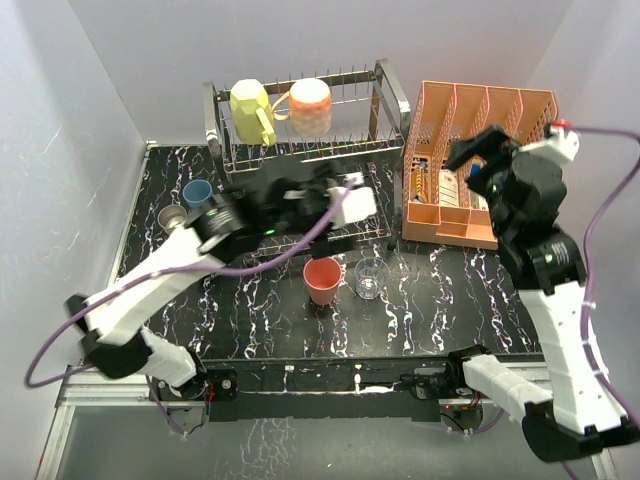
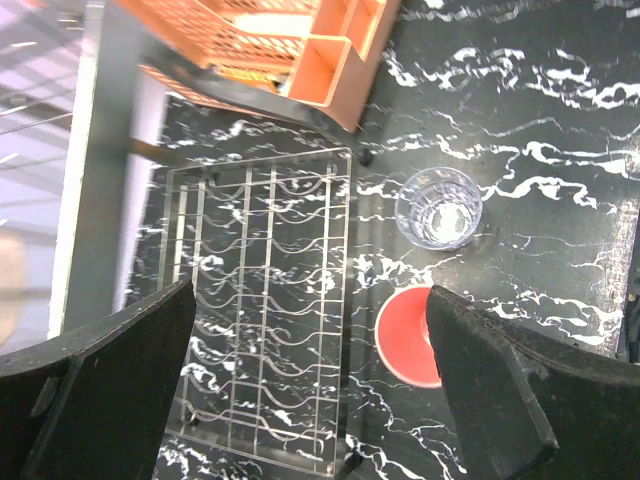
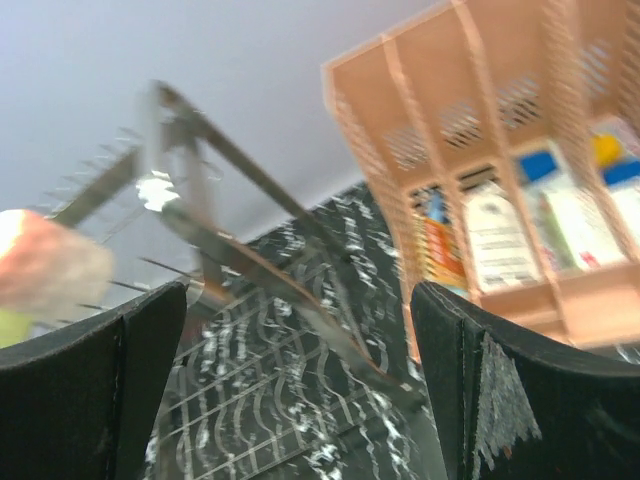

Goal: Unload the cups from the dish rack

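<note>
The chrome dish rack stands at the back. A pale yellow mug and a peach-pink mug sit on its upper tier. My left gripper is open and empty above the bare lower tier. A salmon-red cup and a clear glass stand on the table in front; both show in the left wrist view, cup and glass. A blue cup and a brownish cup stand left. My right gripper is open and empty, raised beside the rack; its view shows the rack frame and peach mug. No teal-green cup shows.
An orange mesh file organiser with booklets stands at the back right, right under my right gripper; it also shows in the left wrist view and the right wrist view. White walls close in the left and back sides.
</note>
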Robot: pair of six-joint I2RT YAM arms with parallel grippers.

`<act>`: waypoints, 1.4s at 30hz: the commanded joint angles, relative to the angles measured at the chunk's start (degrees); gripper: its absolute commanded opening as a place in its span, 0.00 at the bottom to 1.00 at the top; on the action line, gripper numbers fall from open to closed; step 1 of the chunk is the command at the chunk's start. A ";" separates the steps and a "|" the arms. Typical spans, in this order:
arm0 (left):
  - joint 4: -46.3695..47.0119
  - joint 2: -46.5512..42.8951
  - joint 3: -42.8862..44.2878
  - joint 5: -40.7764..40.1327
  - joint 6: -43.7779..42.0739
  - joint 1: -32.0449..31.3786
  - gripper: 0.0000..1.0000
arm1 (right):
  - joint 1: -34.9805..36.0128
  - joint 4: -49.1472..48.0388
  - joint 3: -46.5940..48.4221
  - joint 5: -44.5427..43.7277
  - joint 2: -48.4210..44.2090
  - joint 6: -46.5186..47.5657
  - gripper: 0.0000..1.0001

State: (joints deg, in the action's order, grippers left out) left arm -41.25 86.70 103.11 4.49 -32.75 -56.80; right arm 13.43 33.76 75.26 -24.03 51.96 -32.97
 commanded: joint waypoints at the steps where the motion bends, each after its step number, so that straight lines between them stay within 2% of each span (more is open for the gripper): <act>1: 6.42 -13.34 -9.33 -1.25 3.35 1.11 0.97 | -0.01 -3.45 12.64 17.29 8.27 5.95 0.98; 3: 6.19 -18.76 -13.14 -1.31 4.69 1.88 0.97 | 0.13 -4.66 15.88 21.91 11.00 7.09 0.98; 7: 3.70 -24.54 -17.50 -1.04 6.23 8.15 0.97 | 1.89 -3.98 25.50 27.10 17.97 9.86 0.98; 13: 3.96 -28.42 -20.88 -4.48 7.67 10.89 0.97 | 17.05 1.34 44.80 21.24 31.90 18.37 0.98; 17: 3.56 -28.08 -20.03 -5.53 10.11 12.48 0.97 | 18.44 4.94 53.18 22.23 40.31 22.50 0.98; 24: -1.42 -26.83 -17.61 0.66 11.66 14.08 0.97 | 18.54 2.22 52.71 26.71 46.11 30.40 0.98; 31: -5.47 -24.61 -14.03 3.97 10.90 14.08 0.97 | 18.51 -3.04 50.93 33.17 47.70 33.79 0.98; 42: -7.65 -21.61 -9.32 6.78 9.28 14.08 0.97 | 17.59 -2.15 56.92 33.12 57.49 35.81 0.98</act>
State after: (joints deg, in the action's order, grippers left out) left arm -47.27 64.73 90.76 9.10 -22.74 -42.89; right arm 31.75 34.26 129.08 7.84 106.98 1.08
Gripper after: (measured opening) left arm 0.970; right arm 0.983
